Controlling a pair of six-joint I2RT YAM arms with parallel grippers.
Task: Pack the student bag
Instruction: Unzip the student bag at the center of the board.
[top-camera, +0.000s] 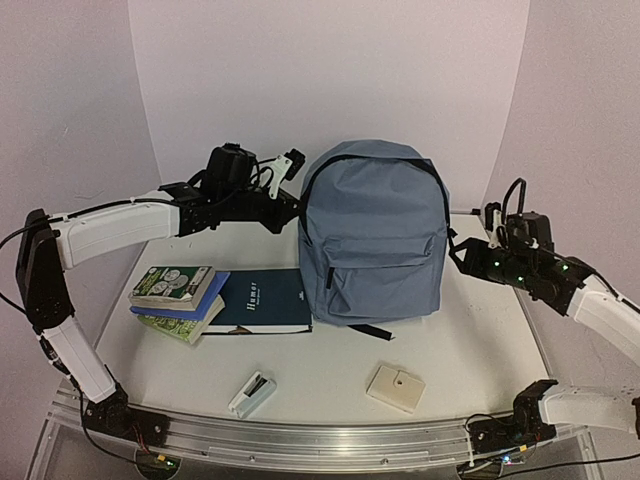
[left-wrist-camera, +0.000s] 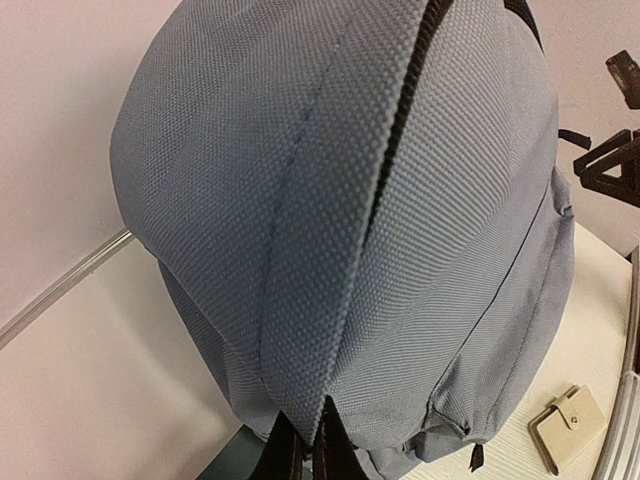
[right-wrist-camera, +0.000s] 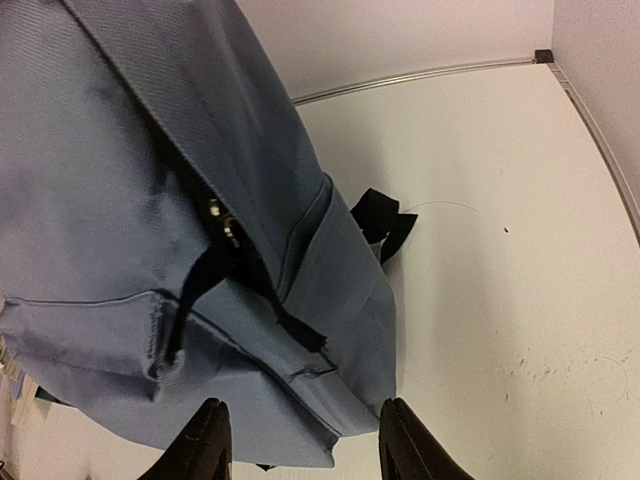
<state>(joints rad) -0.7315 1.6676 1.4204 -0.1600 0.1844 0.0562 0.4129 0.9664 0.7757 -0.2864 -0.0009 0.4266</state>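
The student bag (top-camera: 375, 235) stands upright mid-table, slate-blue, its main zipper closed and its front pocket facing me. My left gripper (top-camera: 296, 213) is at the bag's upper left side; in the left wrist view the gripper (left-wrist-camera: 312, 442) is shut on a pinched fold of the bag's fabric (left-wrist-camera: 330, 250) beside the black zipper (left-wrist-camera: 400, 130). My right gripper (top-camera: 456, 256) is at the bag's right side. In the right wrist view the gripper (right-wrist-camera: 302, 410) stands open with the bag's lower corner (right-wrist-camera: 330, 390) just ahead of its fingers, holding nothing. Two black zipper pulls (right-wrist-camera: 205, 275) hang above.
A stack of three books (top-camera: 175, 295) and a dark blue book (top-camera: 262, 300) lie left of the bag. A small white device (top-camera: 252, 393) and a beige wallet (top-camera: 396, 387) lie near the front edge. A black strap (right-wrist-camera: 385, 225) trails in front of the bag.
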